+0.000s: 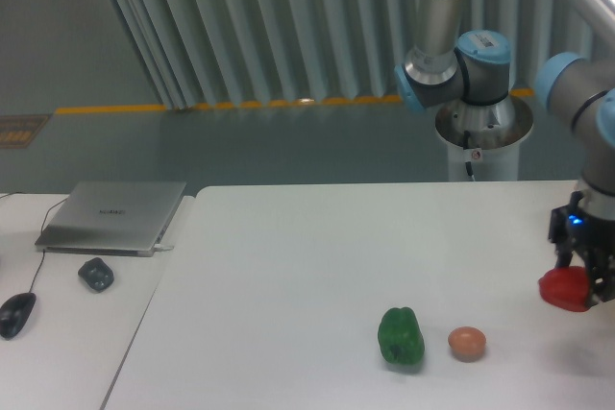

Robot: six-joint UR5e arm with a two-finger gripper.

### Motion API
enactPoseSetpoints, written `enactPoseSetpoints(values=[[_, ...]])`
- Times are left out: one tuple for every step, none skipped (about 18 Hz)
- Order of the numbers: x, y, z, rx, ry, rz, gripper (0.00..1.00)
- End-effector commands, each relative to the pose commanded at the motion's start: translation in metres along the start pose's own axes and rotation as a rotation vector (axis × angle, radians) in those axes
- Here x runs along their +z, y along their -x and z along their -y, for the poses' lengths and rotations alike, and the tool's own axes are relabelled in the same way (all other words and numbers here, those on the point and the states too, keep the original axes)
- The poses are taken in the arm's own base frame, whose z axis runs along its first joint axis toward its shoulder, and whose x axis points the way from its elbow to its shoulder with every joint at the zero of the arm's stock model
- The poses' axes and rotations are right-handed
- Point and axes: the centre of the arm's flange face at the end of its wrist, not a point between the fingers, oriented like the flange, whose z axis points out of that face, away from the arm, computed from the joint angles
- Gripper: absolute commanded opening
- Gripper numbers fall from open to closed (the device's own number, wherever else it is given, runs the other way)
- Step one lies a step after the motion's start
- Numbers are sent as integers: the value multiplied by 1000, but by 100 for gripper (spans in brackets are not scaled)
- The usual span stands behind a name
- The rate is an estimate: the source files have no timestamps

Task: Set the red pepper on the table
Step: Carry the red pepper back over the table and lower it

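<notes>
The red pepper (564, 289) is small, glossy and bright red, at the right edge of the view. My gripper (579, 276) is shut on it from above, its dark fingers either side of the pepper. The pepper hangs well above the white table (288, 266), with a faint shadow under it. It does not touch the tabletop.
A green pepper (401, 337) and a small orange-brown egg-like ball (467, 343) lie on the table to the left of the gripper. The adjoining desk at left holds a closed laptop (113, 216), a dark small object (96, 275) and a mouse (17, 313).
</notes>
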Motion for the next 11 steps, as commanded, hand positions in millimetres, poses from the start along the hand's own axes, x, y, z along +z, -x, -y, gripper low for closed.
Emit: enactPoseSetpoints(values=[[8,-5,4,-14,26,6,59],[12,-7,6,-20,47,23,59],[12,-7,9,-15,61,45,59],[16,-10,13,-11,64,41,59],[20,-12,14,-9,65,35,59],[25,-14,13,-11,66,24,59],[27,-15,13,-9,66,19,59],[29,-17,16,-5,63,11,59],[35,-17,19,-2,64,-1,59],[42,-19,19,-4,62,-16,59],[51,-23,17,-7,65,-34,59]])
